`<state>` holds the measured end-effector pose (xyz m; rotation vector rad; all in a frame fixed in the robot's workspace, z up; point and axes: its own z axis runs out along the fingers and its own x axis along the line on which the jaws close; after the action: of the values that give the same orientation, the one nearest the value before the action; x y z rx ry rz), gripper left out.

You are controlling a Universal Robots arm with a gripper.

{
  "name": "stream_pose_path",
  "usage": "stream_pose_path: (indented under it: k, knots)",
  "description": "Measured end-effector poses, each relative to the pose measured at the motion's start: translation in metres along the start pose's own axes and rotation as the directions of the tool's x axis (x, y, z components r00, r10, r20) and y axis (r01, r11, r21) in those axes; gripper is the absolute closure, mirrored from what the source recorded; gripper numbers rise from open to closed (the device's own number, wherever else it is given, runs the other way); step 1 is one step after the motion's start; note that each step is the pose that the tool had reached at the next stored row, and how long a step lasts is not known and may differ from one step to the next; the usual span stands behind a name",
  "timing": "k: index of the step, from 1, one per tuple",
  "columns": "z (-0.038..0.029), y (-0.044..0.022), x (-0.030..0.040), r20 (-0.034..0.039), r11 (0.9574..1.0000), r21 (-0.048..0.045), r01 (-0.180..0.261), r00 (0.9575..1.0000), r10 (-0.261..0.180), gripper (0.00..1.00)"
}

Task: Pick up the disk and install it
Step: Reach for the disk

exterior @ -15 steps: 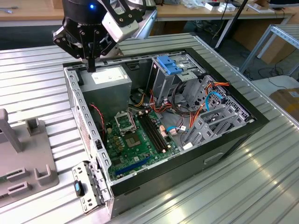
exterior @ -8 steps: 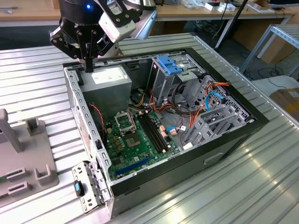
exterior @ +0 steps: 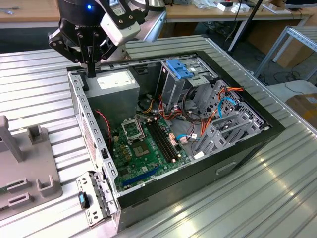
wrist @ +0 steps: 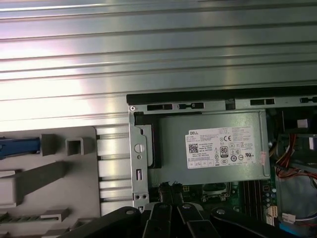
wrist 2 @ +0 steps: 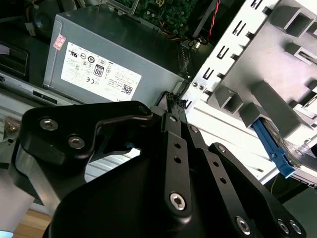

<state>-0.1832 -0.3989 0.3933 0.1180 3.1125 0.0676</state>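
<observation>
The gripper point(wrist 2: 173, 103) is clenched on nothing. Its black metal fingers taper to meet just over the corner where the boxy grey power supply point(wrist 2: 114, 54) sits against the chassis rim point(wrist 2: 223, 54). The disk point(wrist 2: 271, 145) is well apart from it, out past that rim, lying in the matte grey fixture point(wrist 2: 277, 64) on the ribbed aluminium table point(wrist: 148, 49). What shows of the disk is a bright blue plastic rail and a sliver of metal slab, tucked among the fixture's blocky posts. The likeliest trouble is a collision: the fingertips are close to the thin, slotted sheet-metal rim, and a sideways move towards the disk without height to spare would clip it. The posts also crowd the disk, so fingers spread at the wrong angle could jam against them. The smooth plastic rail looks slippery for hard fingers, and a shallow or off-centre grip could let the flat slab tilt or drop.
</observation>
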Motion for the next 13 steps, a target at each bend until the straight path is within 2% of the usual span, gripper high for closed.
stream_pose_path:
  k: [2,13]
  knots:
    - [0.0000,-0.0001,0.0010,0.0000,1.0000,0.0000,0.000,1.0000,0.000,0.89]
    - [-0.0005,-0.0013,0.0169,0.0000,1.0000,0.0000,0.000,1.0000,0.000,0.89]
